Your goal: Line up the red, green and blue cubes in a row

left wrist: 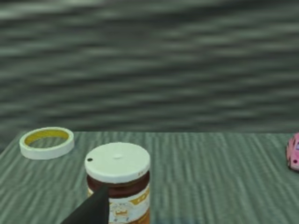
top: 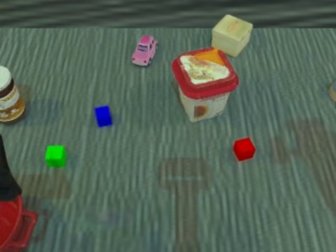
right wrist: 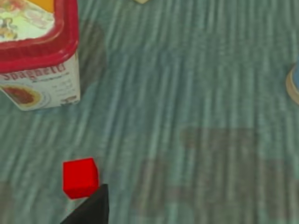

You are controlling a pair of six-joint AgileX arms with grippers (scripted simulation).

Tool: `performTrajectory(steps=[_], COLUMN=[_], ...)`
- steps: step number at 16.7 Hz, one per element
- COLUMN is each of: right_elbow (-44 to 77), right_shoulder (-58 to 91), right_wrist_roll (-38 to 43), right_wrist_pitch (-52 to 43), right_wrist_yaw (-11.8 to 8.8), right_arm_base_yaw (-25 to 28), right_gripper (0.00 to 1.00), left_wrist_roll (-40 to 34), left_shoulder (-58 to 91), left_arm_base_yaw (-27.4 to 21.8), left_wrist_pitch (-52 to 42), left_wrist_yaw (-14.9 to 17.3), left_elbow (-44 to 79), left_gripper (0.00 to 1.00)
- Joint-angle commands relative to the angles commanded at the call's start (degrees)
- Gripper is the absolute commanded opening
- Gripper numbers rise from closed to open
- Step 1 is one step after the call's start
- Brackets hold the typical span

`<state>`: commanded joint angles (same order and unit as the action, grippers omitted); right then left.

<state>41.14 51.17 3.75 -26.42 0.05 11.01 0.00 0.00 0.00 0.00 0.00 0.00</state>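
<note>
Cubes: none lined up yet, all lying free and well apart.
Green cube (top: pixel 55 156): nearest, left side of the bench.
Red cube (top: pixel 244 149): right side, near the tub (top: pixel 205 84).
Blue cube (top: pixel 103 116): farther back.
Hands: apart.
Advice: descend squarely over one cube, clear of the tub.

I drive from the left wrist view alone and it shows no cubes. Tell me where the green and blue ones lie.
Observer: In the top view the green cube sits near the table's left side, and the blue cube lies apart from it, farther back and to its right.
Operator: Now place the red one.
Observer: The red cube lies right of centre, nearer the front edge than the red-lidded tub.
Operator: Place my jar against them.
Observer: The jar stands at the left edge, behind the green cube.
</note>
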Motion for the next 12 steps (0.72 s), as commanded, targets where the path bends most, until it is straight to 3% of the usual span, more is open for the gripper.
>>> performTrajectory(steps=[6,12], right_elbow=[26.4,47.4], right_shoulder=[38.2,64.0], right_wrist_roll=[2.3,4.3], right_wrist_pitch=[-18.1,-31.3], right_wrist_yaw=[0.2,0.2], right_arm_base_yaw=[7.2,12.8], right_gripper=[1.0,1.0], left_wrist_roll=[0.0,0.0], left_shoulder=[0.0,0.0], left_arm_base_yaw=[0.0,0.0], left_wrist_pitch=[0.0,0.0], left_wrist_yaw=[0.0,0.0], left_elbow=[0.0,0.0], left_gripper=[1.0,1.0])
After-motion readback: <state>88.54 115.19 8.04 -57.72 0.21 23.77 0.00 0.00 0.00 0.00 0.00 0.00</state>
